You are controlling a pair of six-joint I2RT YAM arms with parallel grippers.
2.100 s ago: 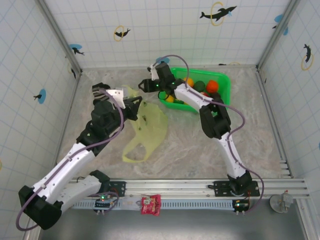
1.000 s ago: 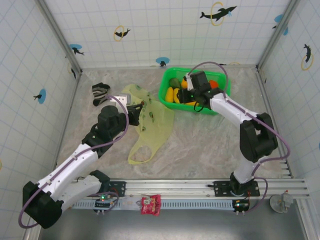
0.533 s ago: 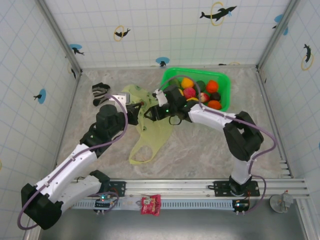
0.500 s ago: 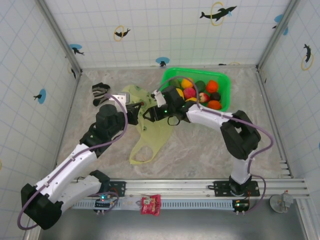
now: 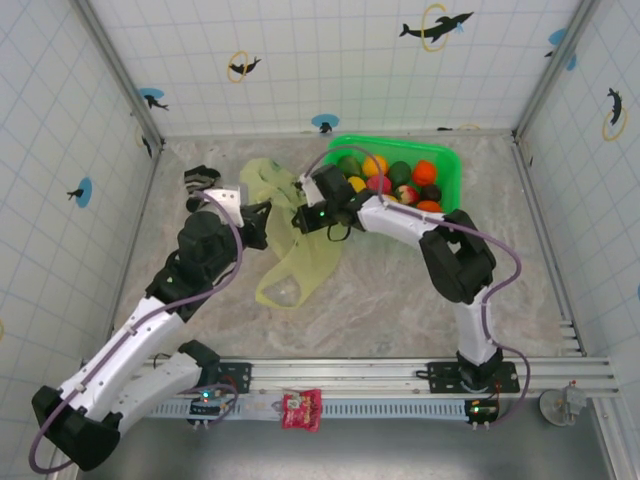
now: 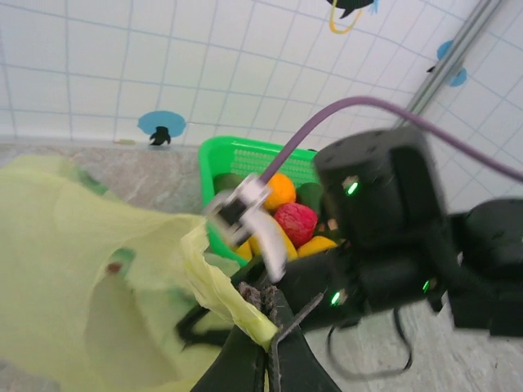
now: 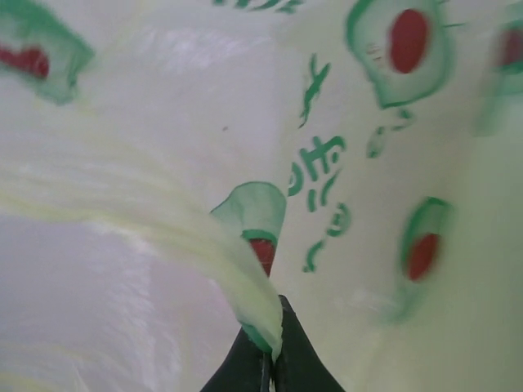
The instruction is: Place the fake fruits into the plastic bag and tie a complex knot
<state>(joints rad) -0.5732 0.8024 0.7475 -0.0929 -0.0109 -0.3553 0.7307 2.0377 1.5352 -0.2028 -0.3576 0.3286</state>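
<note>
L gripper point(image 6: 266, 358) & R gripper point(image 7: 268, 351) each clamped on plastic bag point(image 5: 305, 252) rim; step: opening mouth; next: spread rim apart; fake fruits point(image 5: 400, 180) wait in far basket point(image 5: 452, 163).

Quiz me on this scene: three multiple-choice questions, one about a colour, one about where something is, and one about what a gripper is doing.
1. What colours are the prints on the plastic bag?
A. blue and black
B. green and red
C. purple only

2. Where are the fake fruits?
A. inside the bag
B. loose on the table
C. in the green basket

3. The right gripper is:
A. shut on the bag
B. open over the basket
C. holding a fruit

Answers:
1. B: the right wrist view shows green and red marks on the film.
2. C: the top view shows them piled in the basket.
3. A: its fingertips meet, pinching a fold of the bag.
</note>
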